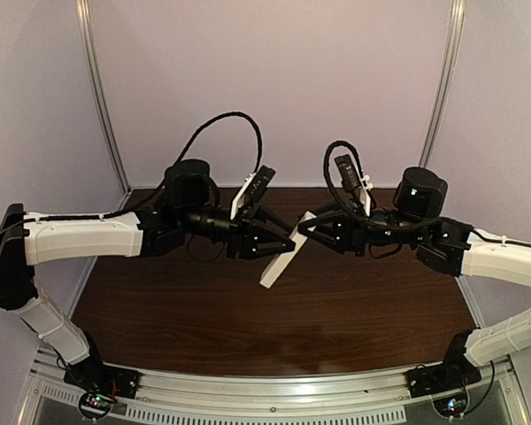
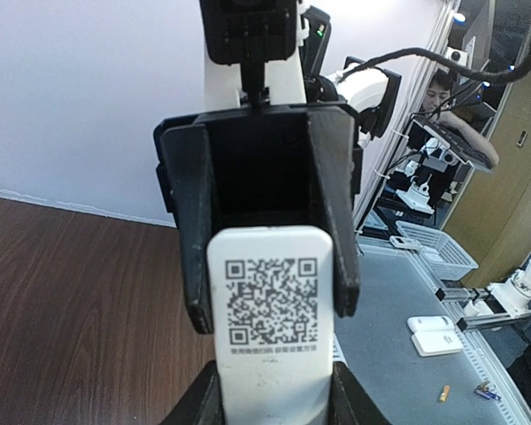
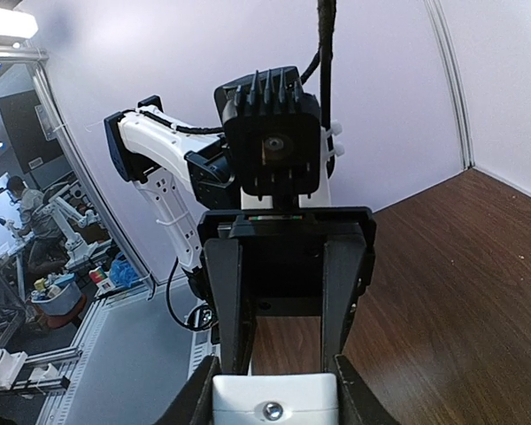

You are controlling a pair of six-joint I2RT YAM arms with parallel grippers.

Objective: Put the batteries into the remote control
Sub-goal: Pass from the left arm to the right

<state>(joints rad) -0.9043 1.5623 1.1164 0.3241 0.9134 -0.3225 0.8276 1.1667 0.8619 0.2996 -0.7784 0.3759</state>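
The remote (image 1: 279,263) is held in the air above the table (image 1: 336,310), tilted, its lower end hanging free. The left gripper (image 1: 289,241) and right gripper (image 1: 306,225) meet tip to tip at its upper end.

- Left gripper: narrow, with a finger against each long edge of the remote. The contact is cut off at the bottom of the left wrist view.
- Right gripper: narrow, flanking the end above the QR label (image 2: 271,303). In its own wrist view only a white end with a screw (image 3: 272,410) shows, cropped by the frame.
- The remote's button face is hidden in all views.
- An orange speck (image 2: 442,392) and a bluish speck (image 2: 487,390) lie on a grey surface beyond the table, too small to identify
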